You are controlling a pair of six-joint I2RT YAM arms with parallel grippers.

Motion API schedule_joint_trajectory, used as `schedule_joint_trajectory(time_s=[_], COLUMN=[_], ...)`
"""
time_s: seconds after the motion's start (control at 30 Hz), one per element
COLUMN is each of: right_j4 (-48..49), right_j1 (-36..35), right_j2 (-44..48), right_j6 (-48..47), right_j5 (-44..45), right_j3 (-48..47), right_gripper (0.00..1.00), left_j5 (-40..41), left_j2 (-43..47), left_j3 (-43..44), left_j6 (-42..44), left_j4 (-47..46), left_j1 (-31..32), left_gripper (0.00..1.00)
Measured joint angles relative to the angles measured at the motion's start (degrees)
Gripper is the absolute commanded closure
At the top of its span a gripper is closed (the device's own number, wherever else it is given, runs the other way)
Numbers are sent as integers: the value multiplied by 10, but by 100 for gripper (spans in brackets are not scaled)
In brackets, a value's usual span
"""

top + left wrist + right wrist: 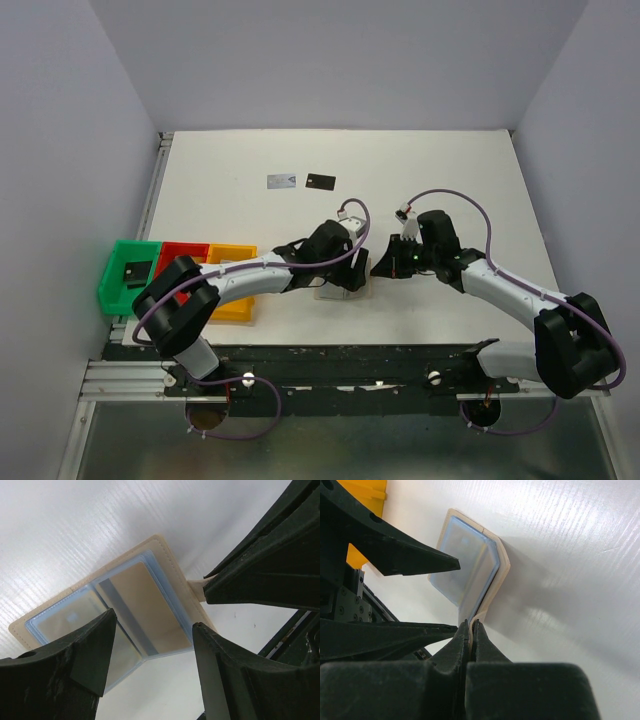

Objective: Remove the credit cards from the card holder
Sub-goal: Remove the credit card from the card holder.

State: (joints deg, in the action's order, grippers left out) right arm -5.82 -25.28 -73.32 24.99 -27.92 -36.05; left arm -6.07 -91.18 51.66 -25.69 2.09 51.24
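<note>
The card holder (165,555) lies open on the table, light-blue panels up, tan border around them. An orange-gold card (145,605) shows inside its right panel. My left gripper (155,655) is open, its fingers hanging just above the holder's near edge. My right gripper (471,626) is shut on the holder's tan tab (196,587) and holds that side tilted up. In the top view the holder (335,293) is mostly hidden under the left gripper (345,275), with the right gripper (378,268) beside it. A silvery-white card (281,180) and a black card (320,181) lie farther back.
Green (112,280), red (180,255) and yellow (236,252) bins stand in a row at the left front. A black card (133,272) lies in the green bin. The yellow bin also shows in the right wrist view (367,495). White walls enclose the table.
</note>
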Motion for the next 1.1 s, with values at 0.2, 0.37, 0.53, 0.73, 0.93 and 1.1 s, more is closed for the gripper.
schedule_joint_trajectory(time_s=[0.2, 0.37, 0.53, 0.73, 0.93, 1.1], right_j4=[0, 0, 0, 0, -1, -2], right_j1=[0, 0, 0, 0, 0, 0], right_j2=[0, 0, 0, 0, 0, 0], right_j6=[0, 0, 0, 0, 0, 0], right_j5=[0, 0, 0, 0, 0, 0], right_j3=[0, 0, 0, 0, 0, 0], right_gripper=[100, 100, 100, 100, 100, 100], left_j5=[-3, -3, -3, -4, -1, 8], left_j2=[-12, -18, -21, -29, -36, -36], left_j3=[5, 5, 5, 5, 14, 14], left_j6=[1, 2, 2, 2, 2, -3], left_j4=[4, 7, 7, 9, 19, 27], left_j1=[1, 2, 2, 3, 3, 3], left_gripper=[26, 26, 26, 28, 29, 31])
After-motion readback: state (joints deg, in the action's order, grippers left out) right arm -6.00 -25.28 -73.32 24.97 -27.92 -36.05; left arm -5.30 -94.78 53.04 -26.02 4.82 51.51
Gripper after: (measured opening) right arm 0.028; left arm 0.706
